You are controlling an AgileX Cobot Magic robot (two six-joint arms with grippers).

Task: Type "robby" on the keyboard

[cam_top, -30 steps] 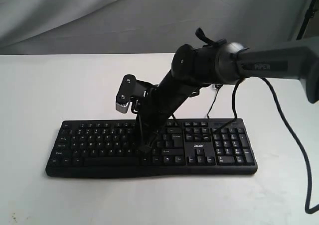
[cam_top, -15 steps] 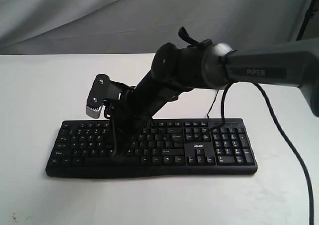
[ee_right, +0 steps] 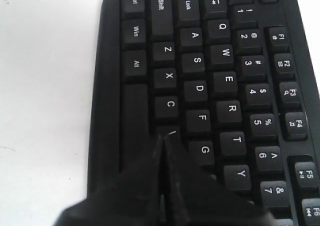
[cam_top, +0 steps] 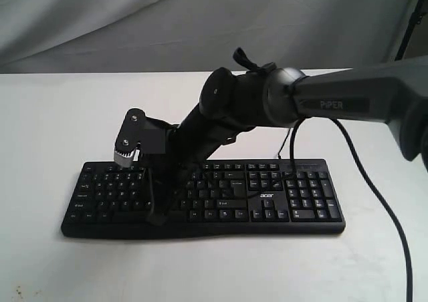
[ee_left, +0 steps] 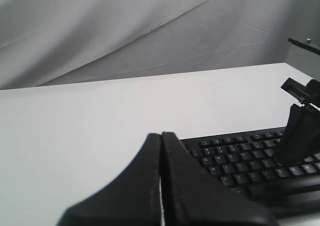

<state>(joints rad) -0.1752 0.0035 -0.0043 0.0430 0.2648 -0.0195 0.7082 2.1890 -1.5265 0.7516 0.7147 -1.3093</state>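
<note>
Keyboard flat on table, rigid but light (could skid): no grasp, press keytops straight down. Right gripper closed over near letter row; left gripper closed, well apart

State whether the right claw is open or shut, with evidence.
Shut: on the right claw, both fingers meet with no gap, over the keyboard.

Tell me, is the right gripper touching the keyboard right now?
Cannot tell. In the right wrist view the shut right gripper covers the V key of the keyboard, hiding any gap; the exterior view shows only black on black.
</note>
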